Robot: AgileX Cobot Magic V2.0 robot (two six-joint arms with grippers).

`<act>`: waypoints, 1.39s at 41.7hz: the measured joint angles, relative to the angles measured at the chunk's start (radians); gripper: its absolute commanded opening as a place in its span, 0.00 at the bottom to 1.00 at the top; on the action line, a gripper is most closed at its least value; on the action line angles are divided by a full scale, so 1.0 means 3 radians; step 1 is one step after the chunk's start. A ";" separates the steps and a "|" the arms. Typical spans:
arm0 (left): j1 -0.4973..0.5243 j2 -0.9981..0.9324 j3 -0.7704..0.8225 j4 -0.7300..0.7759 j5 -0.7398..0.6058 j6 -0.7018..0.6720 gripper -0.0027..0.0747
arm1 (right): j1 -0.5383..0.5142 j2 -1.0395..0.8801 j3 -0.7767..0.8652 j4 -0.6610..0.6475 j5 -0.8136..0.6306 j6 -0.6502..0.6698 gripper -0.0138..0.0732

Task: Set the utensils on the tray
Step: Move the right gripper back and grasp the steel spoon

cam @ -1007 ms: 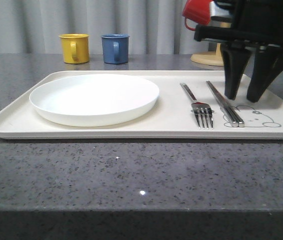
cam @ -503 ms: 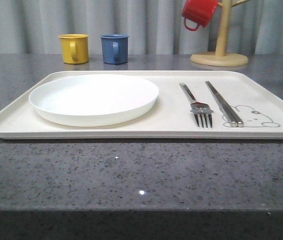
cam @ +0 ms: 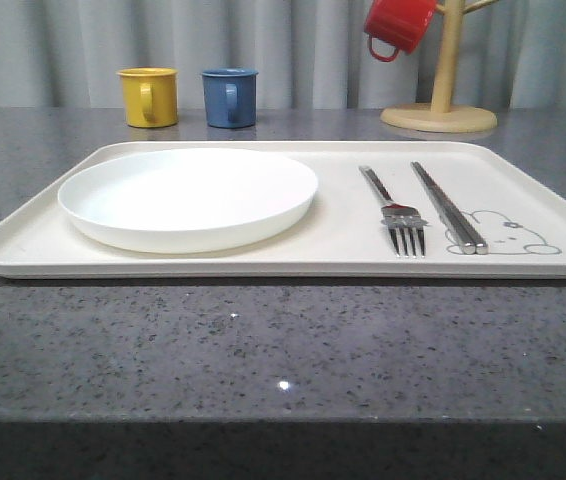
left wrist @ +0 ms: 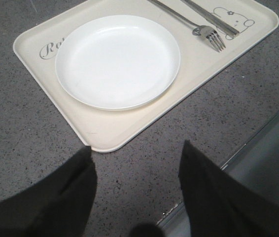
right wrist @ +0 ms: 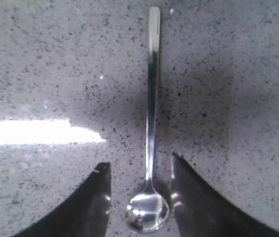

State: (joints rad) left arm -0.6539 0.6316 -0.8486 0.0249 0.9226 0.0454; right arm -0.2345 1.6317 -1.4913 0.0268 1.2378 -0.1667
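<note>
In the front view the tray (cam: 293, 255) spans the middle of the frame on the grey counter (cam: 263, 350). Going left to right across it: the plate (cam: 188, 195) fills its left half, the fork (cam: 395, 212) lies right of centre with its tines toward the lower edge, and the chopsticks (cam: 448, 207) lie just beside the fork on its right, their near ends at a rabbit drawing (cam: 508, 235). All three already rest on the tray, so the spoon looks like the one piece left to bring.

In the left wrist view the left gripper (left wrist: 134, 190) hangs over bare counter at the bottom of the frame, its jaws set wide with nothing between them. The tray's corner sits in the middle of the frame, with the plate in the upper centre.

In the right wrist view the spoon (right wrist: 151, 133) lies flat on the counter. Its long axis runs straight up the centre of the frame, with the bowl at the bottom centre and the handle tip at the top. The right gripper (right wrist: 142, 197) is spread open with one finger on each side of the bowl and neck, neither appearing to touch it. The spoon's length crosses the gap squarely, so the right arm is plainly the nearer one, and closing would pinch the spoon across its narrow width. How high the fingers stand above the counter cannot be told.
</note>
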 measured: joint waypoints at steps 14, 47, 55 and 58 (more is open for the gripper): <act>0.0002 0.0000 0.0000 0.0000 0.0000 0.0000 0.50 | -0.0088 0.0331 0.0000 0.0008 -0.0013 -0.0045 0.52; 0.0002 0.0000 0.0000 0.0000 0.0000 0.0000 0.50 | -0.0088 0.0612 0.0000 0.0067 -0.0031 -0.0045 0.24; 0.0002 0.0000 0.0000 0.0000 0.0000 0.0000 0.50 | -0.0088 0.0612 0.0000 0.0104 -0.0031 -0.0045 0.21; 0.0002 0.0000 0.0000 0.0000 0.0000 0.0000 0.50 | -0.0088 0.0612 0.0000 0.0123 -0.0031 -0.0045 0.21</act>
State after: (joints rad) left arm -0.6533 0.6316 -0.8486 0.0249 0.9226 0.0454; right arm -0.2608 1.8153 -1.4913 0.0638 1.2285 -0.1802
